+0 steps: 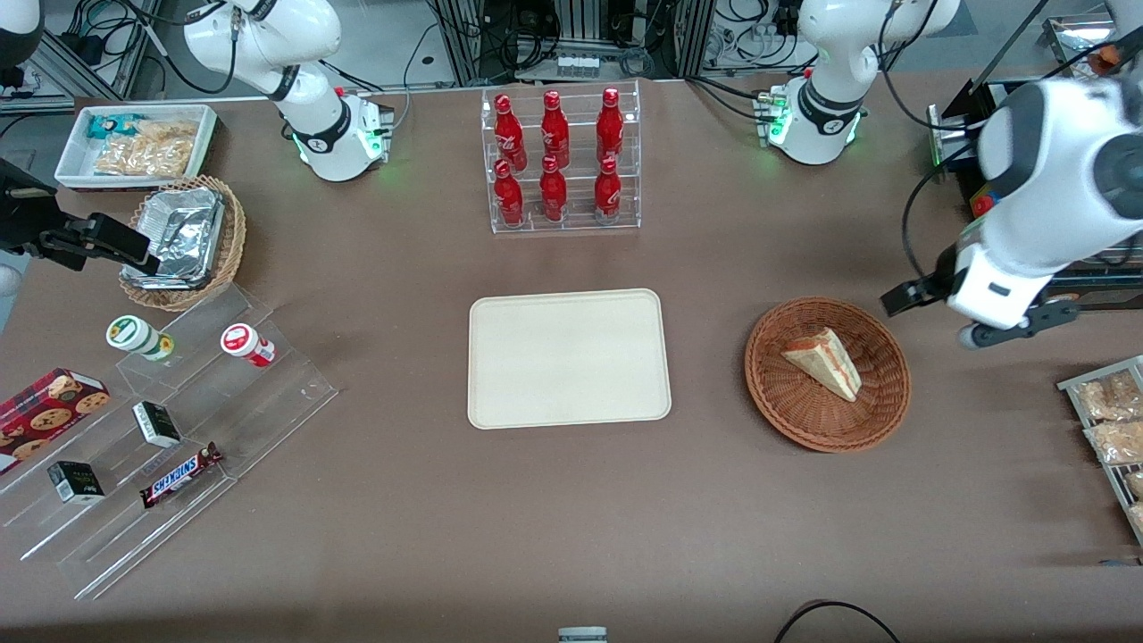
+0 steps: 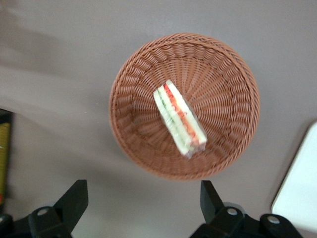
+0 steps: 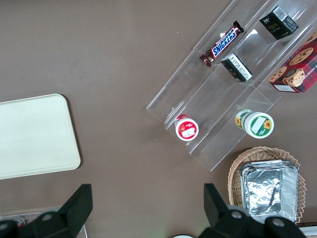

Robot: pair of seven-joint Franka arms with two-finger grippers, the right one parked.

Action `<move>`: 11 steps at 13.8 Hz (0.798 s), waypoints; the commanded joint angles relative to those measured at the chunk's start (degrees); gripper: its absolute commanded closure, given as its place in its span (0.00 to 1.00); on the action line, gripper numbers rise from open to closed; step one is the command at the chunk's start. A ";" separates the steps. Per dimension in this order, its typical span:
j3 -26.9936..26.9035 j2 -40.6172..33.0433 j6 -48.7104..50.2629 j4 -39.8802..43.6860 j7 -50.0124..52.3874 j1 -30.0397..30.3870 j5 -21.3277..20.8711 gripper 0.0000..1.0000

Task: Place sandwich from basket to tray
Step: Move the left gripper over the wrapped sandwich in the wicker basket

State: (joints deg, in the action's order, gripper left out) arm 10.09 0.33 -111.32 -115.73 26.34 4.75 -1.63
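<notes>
The sandwich (image 1: 826, 362), a pale wedge with red and green filling, lies in the round reddish-brown basket (image 1: 777, 393) toward the working arm's end of the table. The wrist view looks down on the sandwich (image 2: 179, 118) at the middle of the basket (image 2: 130, 124). The cream tray (image 1: 569, 357) lies flat beside the basket, nothing on it; its corner (image 2: 302, 188) shows in the wrist view. My left gripper (image 1: 969, 313) hangs above the table just off the basket's rim. The gripper (image 2: 142, 198) is open, with only bare table between its fingers.
A clear rack of red bottles (image 1: 564, 161) stands farther from the front camera than the tray. Toward the parked arm's end are a tan basket with foil containers (image 1: 183, 241), a white snack bin (image 1: 134, 143) and clear steps with snacks (image 1: 161, 429). Packets on a rack (image 1: 1112, 420) lie near the working arm.
</notes>
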 commanded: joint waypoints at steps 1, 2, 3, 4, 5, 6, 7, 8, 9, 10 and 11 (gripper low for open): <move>0.02 -2.17 -8.63 -7.65 11.93 -1.06 -0.48 0.00; 0.02 -2.00 -10.66 -9.32 16.77 -2.02 -0.48 0.00; 0.02 -1.91 -13.29 -11.08 21.77 -2.55 -0.48 0.00; 0.02 -1.56 -15.05 -12.05 25.91 -2.73 -0.56 0.00; 0.11 -0.60 -15.42 -12.06 28.13 -2.73 -0.57 0.00; 0.11 0.11 -15.86 -11.97 29.80 -3.25 -0.57 0.00; 0.02 0.64 -17.08 -12.32 31.82 -3.34 -0.57 0.00; 0.02 1.77 -18.57 -12.76 34.45 -3.34 -0.57 0.00; 0.02 3.00 -20.41 -13.11 35.44 -3.52 -0.57 0.00; 0.11 4.41 -21.74 -13.29 35.53 -3.52 -0.57 0.00; 0.11 5.64 -22.62 -13.20 35.71 -3.78 -0.48 0.00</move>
State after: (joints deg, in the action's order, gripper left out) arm 10.29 3.60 -131.31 -128.71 59.80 1.67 -1.63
